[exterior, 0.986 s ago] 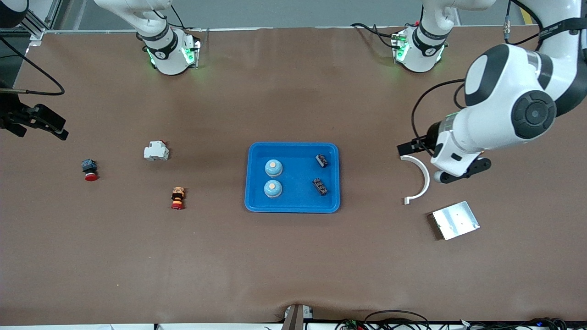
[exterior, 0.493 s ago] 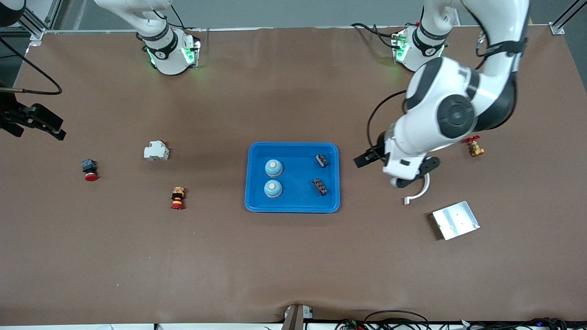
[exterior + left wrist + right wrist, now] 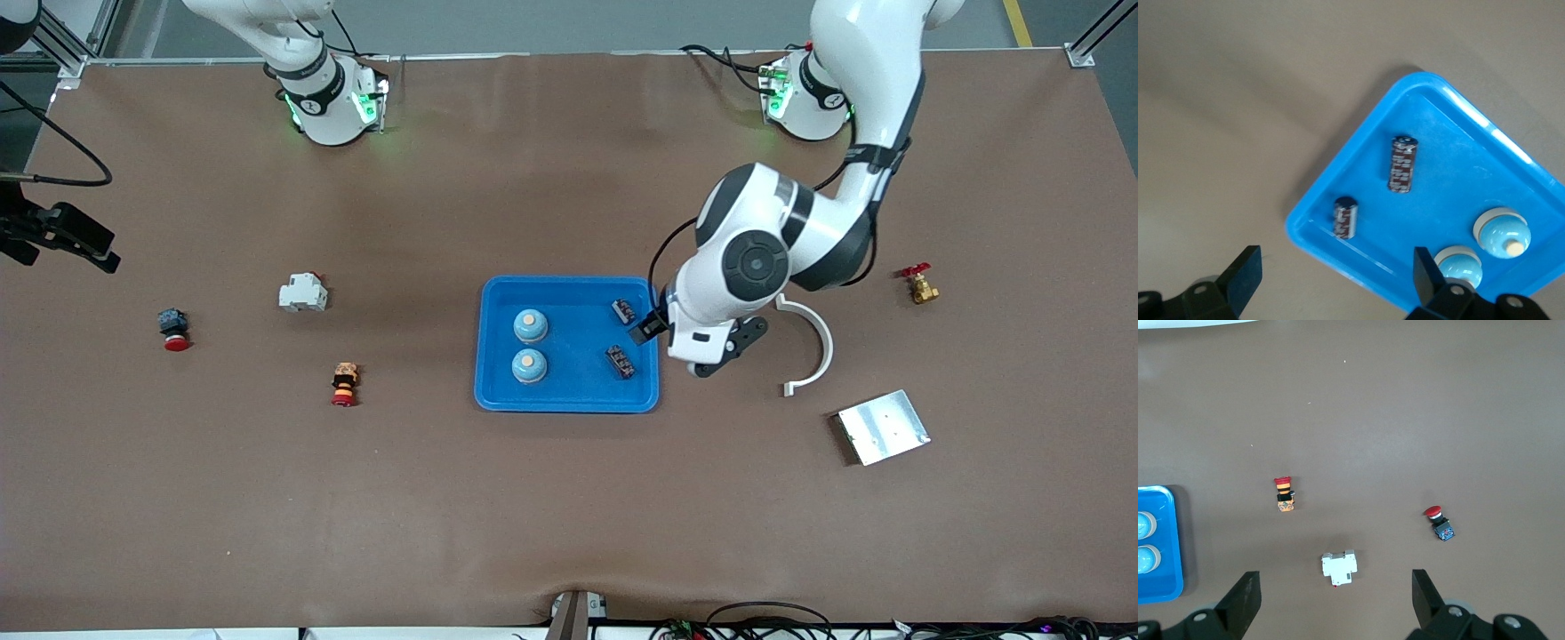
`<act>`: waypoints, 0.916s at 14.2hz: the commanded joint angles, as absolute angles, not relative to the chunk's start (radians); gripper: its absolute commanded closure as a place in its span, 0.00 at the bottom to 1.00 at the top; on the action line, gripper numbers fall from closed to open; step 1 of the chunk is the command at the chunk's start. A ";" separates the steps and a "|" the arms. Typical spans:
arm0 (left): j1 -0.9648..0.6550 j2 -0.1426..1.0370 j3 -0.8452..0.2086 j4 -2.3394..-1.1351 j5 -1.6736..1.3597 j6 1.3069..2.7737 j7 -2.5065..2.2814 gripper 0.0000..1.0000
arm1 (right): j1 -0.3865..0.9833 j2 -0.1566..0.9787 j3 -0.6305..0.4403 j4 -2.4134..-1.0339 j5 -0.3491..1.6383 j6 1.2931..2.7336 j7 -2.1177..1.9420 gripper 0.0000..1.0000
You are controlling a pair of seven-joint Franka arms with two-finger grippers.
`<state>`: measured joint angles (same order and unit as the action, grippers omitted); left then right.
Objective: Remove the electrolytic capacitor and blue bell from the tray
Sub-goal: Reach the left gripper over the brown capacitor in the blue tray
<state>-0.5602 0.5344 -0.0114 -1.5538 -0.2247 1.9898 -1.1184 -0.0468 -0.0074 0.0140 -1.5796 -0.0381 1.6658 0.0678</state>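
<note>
A shallow blue plastic tray (image 3: pixel 569 402) sat at the middle of the brown counter (image 3: pixel 569 516), holding two pale blue dome-shaped bells (image 3: pixel 530 326) toward the right arm's end and two small dark cylindrical capacitors (image 3: pixel 620 360) toward the left arm's end. The left gripper (image 3: pixel 1335 283) hung over the tray's edge at the left arm's end, its fingers spread wide and holding nothing. The right gripper (image 3: pixel 1331 603) waited high up, well away from the tray over the right arm's end of the counter, fingers likewise spread and empty. Away from the tray toward that end lay a white plastic block (image 3: pixel 303 292), a red-capped push button with an orange body (image 3: pixel 344 384) and a red-capped button with a dark body (image 3: pixel 173 328).
</note>
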 commanded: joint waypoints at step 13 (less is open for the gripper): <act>-0.658 0.715 -0.008 -1.537 -0.178 2.128 -1.238 0.00 | 0.098 0.037 0.026 -1.773 0.054 1.853 0.334 0.00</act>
<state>-0.6429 0.6948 -0.0122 -1.5517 -0.1890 2.1096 -1.2191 0.0241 0.0487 0.0278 -1.7056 0.0520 1.7899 0.1953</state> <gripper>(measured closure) 0.000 0.000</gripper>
